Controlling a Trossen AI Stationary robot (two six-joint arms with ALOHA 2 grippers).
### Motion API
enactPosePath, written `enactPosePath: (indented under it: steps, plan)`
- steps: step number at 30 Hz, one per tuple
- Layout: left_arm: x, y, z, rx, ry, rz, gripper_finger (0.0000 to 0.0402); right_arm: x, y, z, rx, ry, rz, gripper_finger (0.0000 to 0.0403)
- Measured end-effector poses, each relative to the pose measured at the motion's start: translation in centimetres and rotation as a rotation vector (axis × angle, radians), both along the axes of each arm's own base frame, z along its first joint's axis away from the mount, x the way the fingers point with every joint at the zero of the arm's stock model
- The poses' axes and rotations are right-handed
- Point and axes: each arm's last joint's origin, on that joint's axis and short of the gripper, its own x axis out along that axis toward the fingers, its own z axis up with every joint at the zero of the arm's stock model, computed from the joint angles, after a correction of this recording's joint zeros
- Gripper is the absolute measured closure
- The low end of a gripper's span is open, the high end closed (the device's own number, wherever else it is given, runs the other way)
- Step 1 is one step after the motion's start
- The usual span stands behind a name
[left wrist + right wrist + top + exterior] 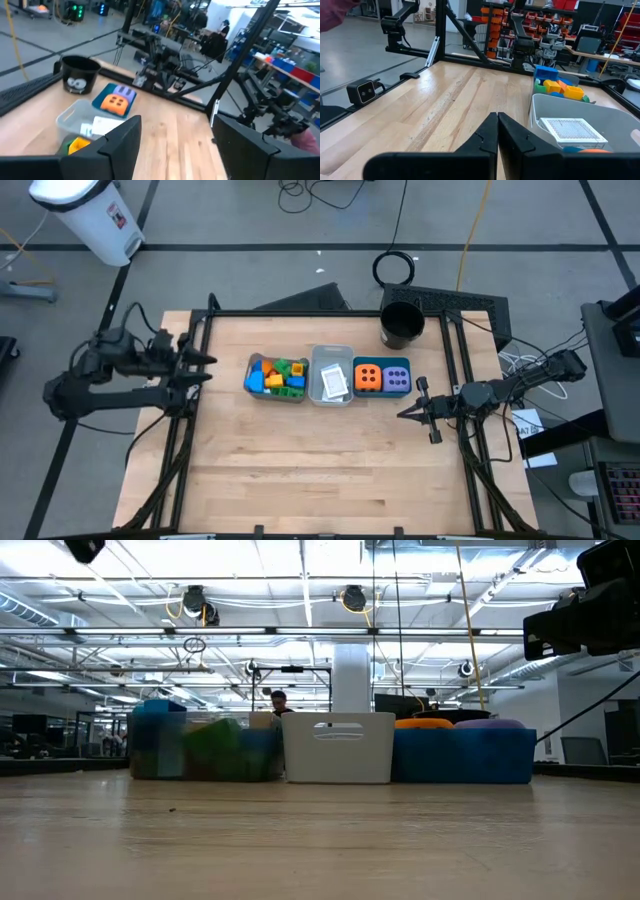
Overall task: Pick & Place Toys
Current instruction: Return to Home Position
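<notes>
Bricks [276, 375] heaped in bin [285, 399], lower ones hidden; left jaws released; right jaws clenched empty.

Overhead, table-level, 2 wrist views — bins [331, 350] shared

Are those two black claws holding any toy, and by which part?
Nothing is held. The dark left gripper is open and empty; the dark right gripper is shut with nothing between its fingers.

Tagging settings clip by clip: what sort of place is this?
Probably a robotics lab in a big industrial hall: a framed wooden table on a taped concrete floor, exposed ceiling pipes and strip lights, racks of orange parts bins.
</notes>
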Motion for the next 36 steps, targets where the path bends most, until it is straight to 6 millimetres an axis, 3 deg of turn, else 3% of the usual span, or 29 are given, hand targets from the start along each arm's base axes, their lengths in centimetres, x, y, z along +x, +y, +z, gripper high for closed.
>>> enactPosePath:
  steps: [4, 9, 16, 19, 29, 36]
  plan:
    - [0.2, 0.1, -2.2, 0.003, 0.027, 0.016, 0.0146, 0.0, 0.0, 0.0, 0.000, 0.000, 0.000, 0.0398]
    - [1.6, 0.5, -6.5, -0.005, 0.056, 0.073, 0.0146, 0.0, 0.0, 0.0, 0.000, 0.000, 0.000, 0.0398]
    - [3.7, 0.8, -12.3, -0.015, 0.020, 0.064, 0.0146, 0.0, 0.0, 0.0, 0.000, 0.000, 0.000, 0.0399]
    - [4.2, 0.7, -14.0, 0.014, -0.033, 0.038, 0.0146, 0.0, 0.0, 0.0, 0.000, 0.000, 0.000, 0.0399]
    - [4.7, -0.2, -16.0, 0.137, -0.108, -0.052, 0.0146, 0.0, 0.0, 0.0, 0.000, 0.000, 0.000, 0.0399]
    - [4.7, -0.2, -16.0, 0.180, -0.108, 0.014, 0.0146, 0.0, 0.0, 0.0, 0.000, 0.000, 0.000, 0.0399]
